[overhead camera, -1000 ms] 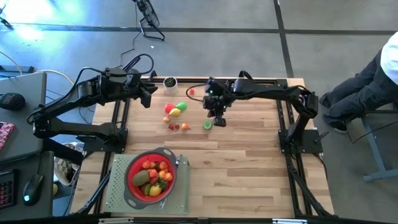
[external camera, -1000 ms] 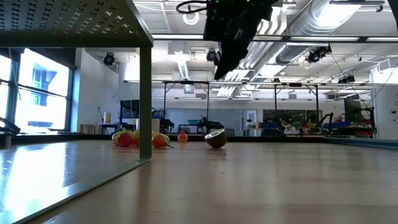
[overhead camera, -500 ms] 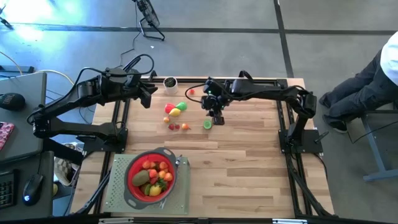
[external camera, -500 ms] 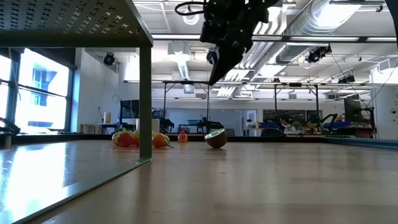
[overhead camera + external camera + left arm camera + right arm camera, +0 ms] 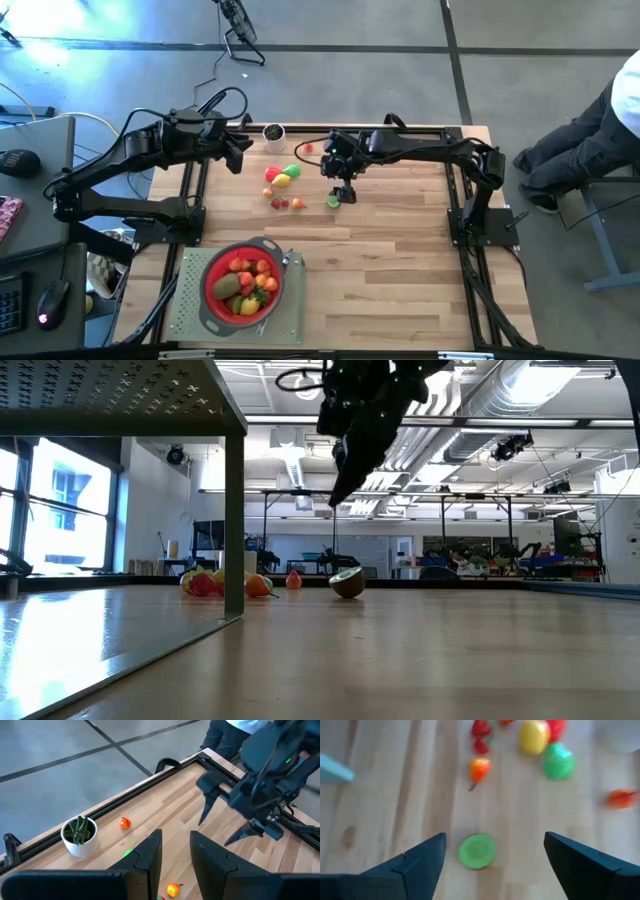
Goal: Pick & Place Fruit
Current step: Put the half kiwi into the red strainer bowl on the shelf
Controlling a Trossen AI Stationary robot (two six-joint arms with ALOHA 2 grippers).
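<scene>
Right tool [image 5: 492, 851] hangs above the counter [image 5: 400, 270] with fingers spread wide, holding nothing — the green-faced half fruit [image 5: 477, 851] lies directly beneath. Left tool [image 5: 175, 851] waits near the potted plant [image 5: 79, 835], fingers narrowly parted, empty.

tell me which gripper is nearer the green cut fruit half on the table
Right. The right gripper hangs open just above the green fruit half, which shows between its fingers in the right wrist view. The left gripper waits well off to the side, beyond the fruit cluster.
</scene>
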